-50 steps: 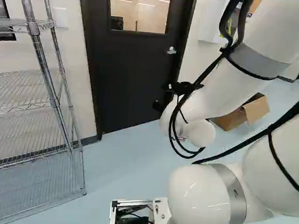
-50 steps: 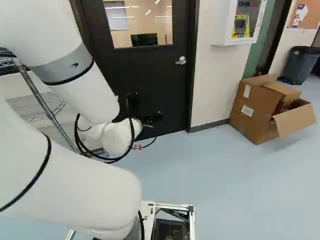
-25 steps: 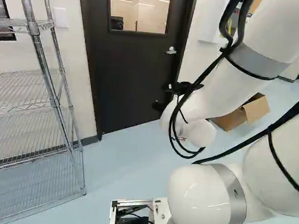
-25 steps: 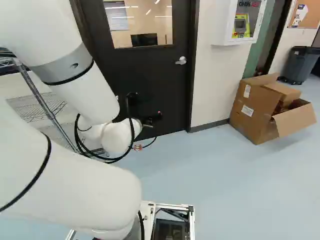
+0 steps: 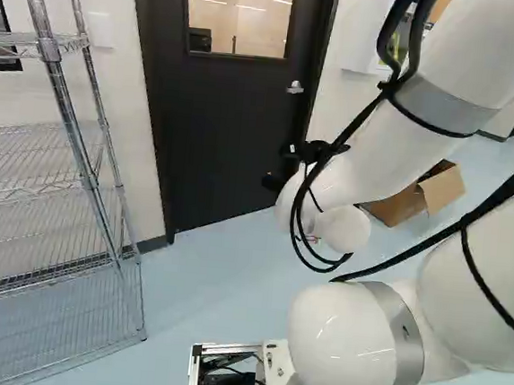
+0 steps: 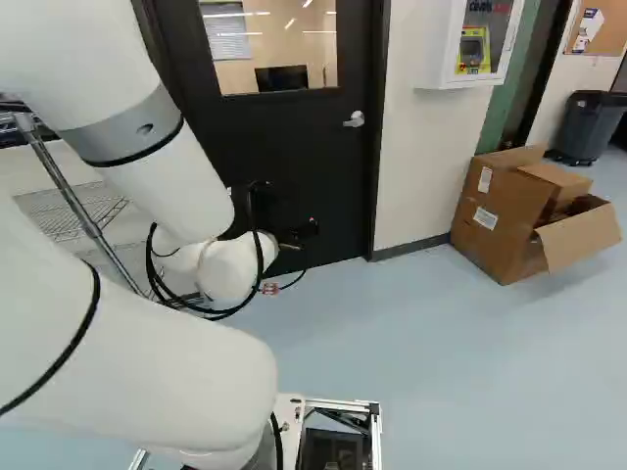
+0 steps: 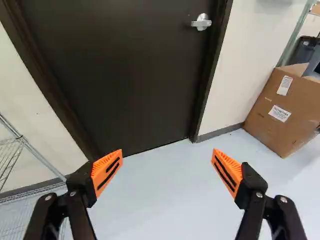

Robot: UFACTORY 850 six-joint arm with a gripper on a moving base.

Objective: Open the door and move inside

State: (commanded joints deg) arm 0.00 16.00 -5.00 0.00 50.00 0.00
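Gripper (image 7: 167, 150) spread wide; door (image 7: 115, 75) ahead, seemingly closed, bearing silver handle (image 7: 201, 23); carton (image 7: 282, 112) nearby.

Two views look from behind the arm (image 5: 394, 164), one to its left, one to its right, facing ahead and slightly down past its close white links. Both share the door (image 6: 323, 166), handle (image 6: 355, 119), rack (image 5: 63, 94) and box (image 6: 500, 211). The wrist view, nearer the door, takes in those four too, angled down toward the floor (image 7: 170, 185).
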